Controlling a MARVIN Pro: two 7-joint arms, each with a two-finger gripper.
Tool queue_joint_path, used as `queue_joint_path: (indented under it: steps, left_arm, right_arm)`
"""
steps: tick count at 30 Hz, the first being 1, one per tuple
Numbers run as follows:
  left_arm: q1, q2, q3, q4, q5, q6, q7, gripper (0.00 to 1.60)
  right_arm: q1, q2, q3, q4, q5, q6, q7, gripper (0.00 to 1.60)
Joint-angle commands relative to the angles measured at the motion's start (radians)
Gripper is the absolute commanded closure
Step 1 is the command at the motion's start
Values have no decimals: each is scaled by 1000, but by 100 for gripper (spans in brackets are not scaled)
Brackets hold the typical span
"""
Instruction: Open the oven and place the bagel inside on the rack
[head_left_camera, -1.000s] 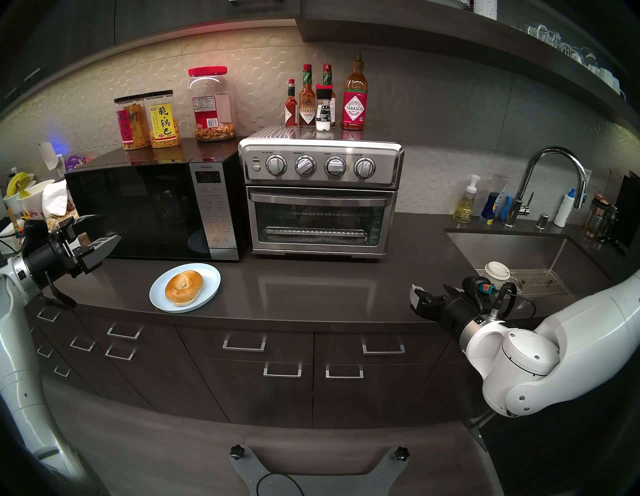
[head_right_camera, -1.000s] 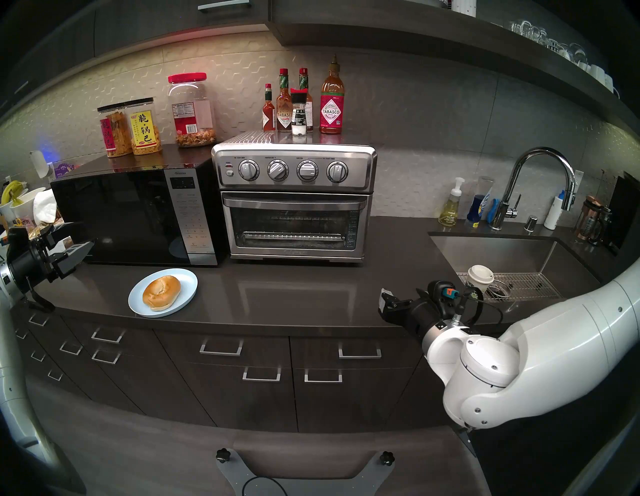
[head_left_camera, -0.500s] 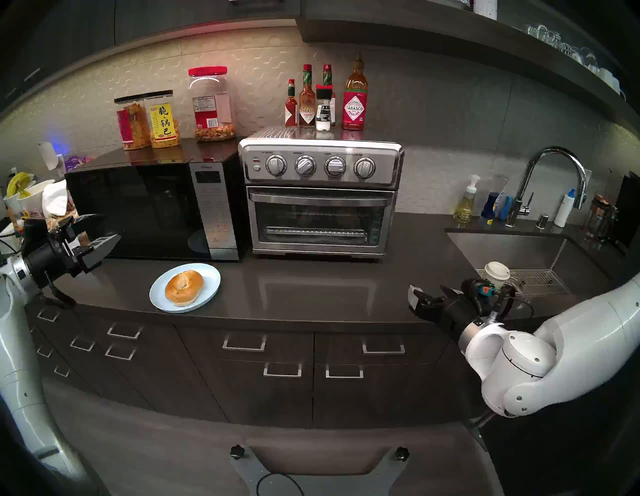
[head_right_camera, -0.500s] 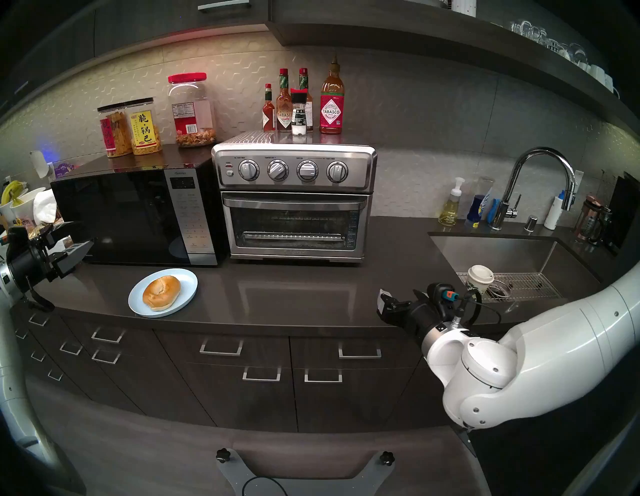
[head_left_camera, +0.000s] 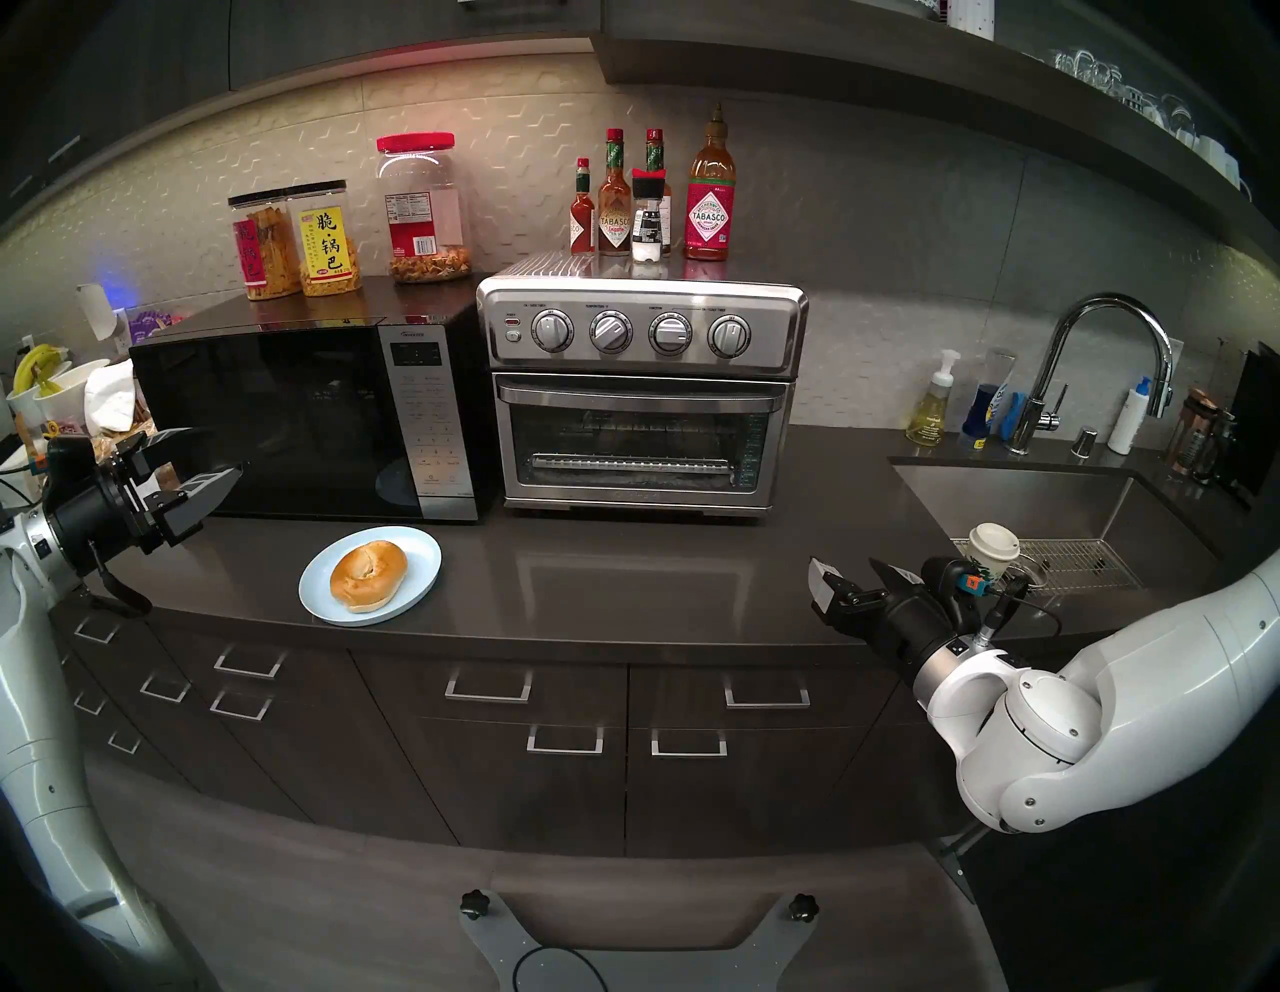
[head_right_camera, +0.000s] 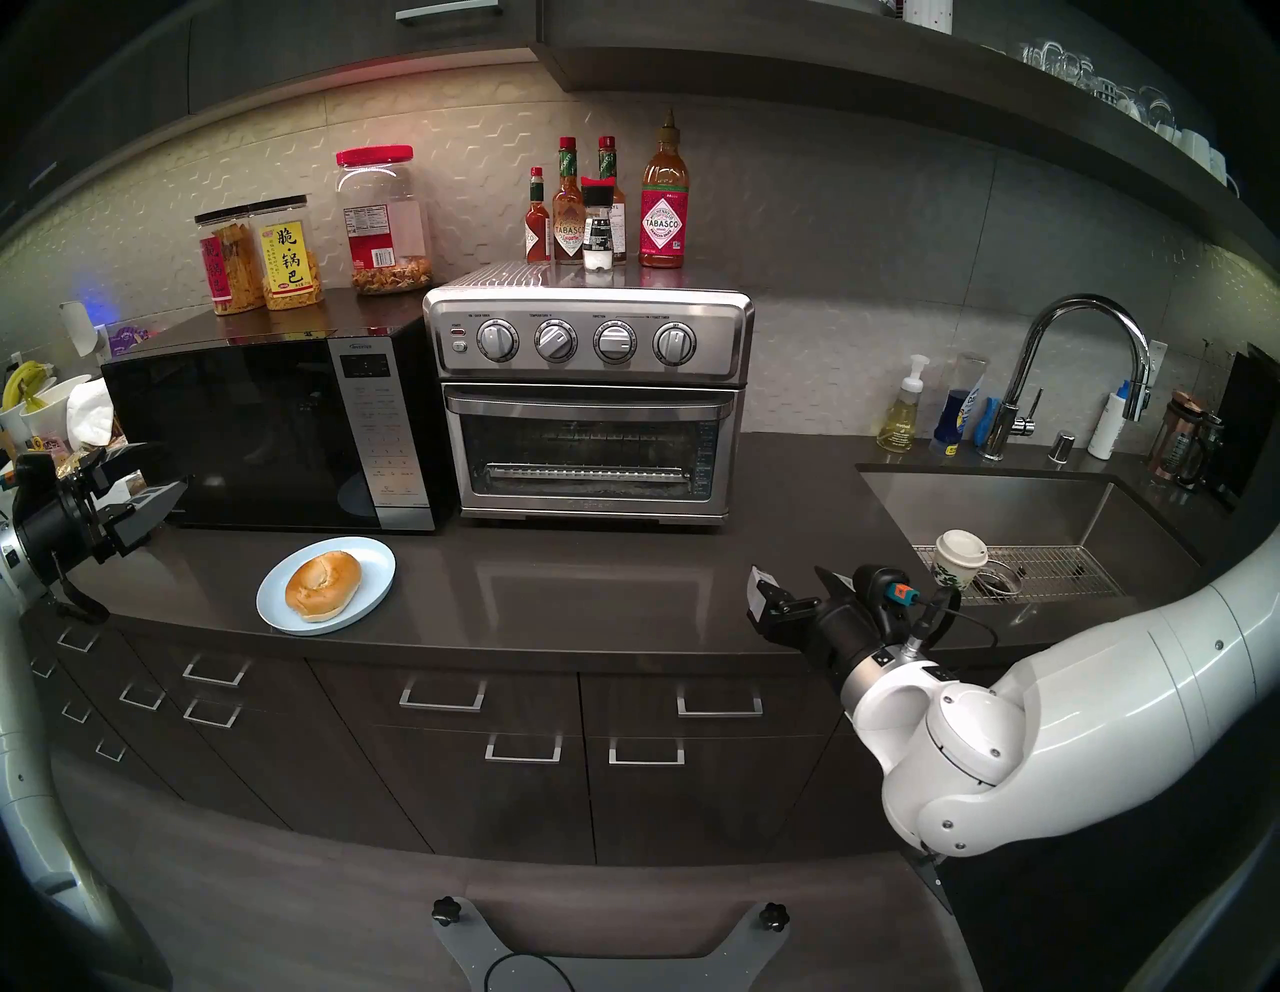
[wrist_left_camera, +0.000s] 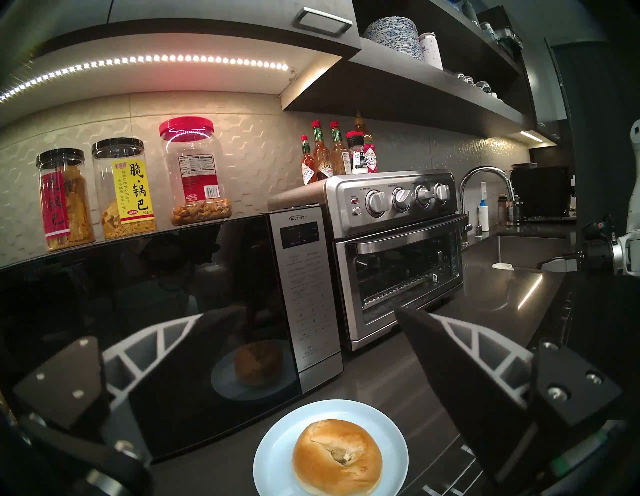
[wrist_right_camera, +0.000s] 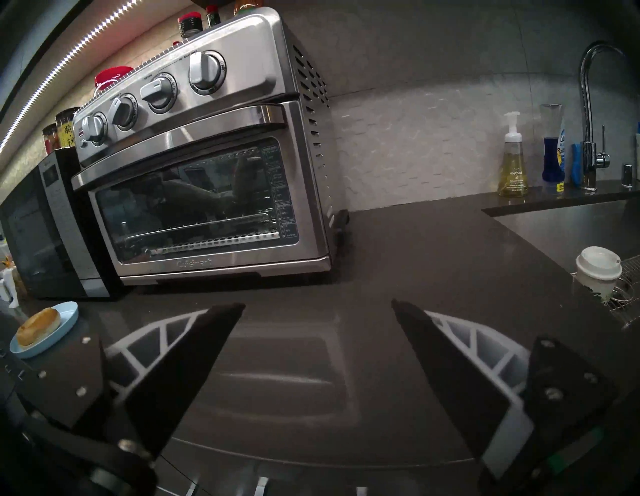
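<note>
Two claws, both spread wide and both empty. My right claw (head_left_camera: 853, 580) hangs over the front edge of the surface (head_left_camera: 623, 554), toward the sink end, and the oven (head_left_camera: 644, 395) sits ahead of it and off to its left, against the back wall. The door's shut, and the bar handle (head_left_camera: 641, 400) runs level across the top of the glass, side to side. That's the line that matters: to my eye the fingers need to close over that bar from above and in front, so the claw has to climb and swing left. My left claw (head_left_camera: 201, 457) sits by the front left corner, in front of the microwave (head_left_camera: 305, 422), farther from the handle, I'd say, so the right arm takes the door. The bagel (head_left_camera: 368, 576) lies on the blue plate (head_left_camera: 422, 554) near the front edge, just right of my left claw, so that one's the left's job. The rack (head_left_camera: 634, 463) shows through the glass, low in the cavity.
</note>
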Motion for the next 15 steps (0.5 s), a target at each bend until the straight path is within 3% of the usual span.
queue_joint_path:
  steps: [1,6,15]
  left_arm:
    - [-6,6,-5,-14,-3,2,0,0]
    - [-6,5,-5,-14,-3,2,0,0]
    - [-7,5,-5,-14,-2,2,0,0]
  right_arm:
    - [-29,29,36,14,-137,-18,-43,0]
    - [-38,29,44,25,-233,-18,-93,0]
    - [-42,32,63,63,-362,-18,-79,0]
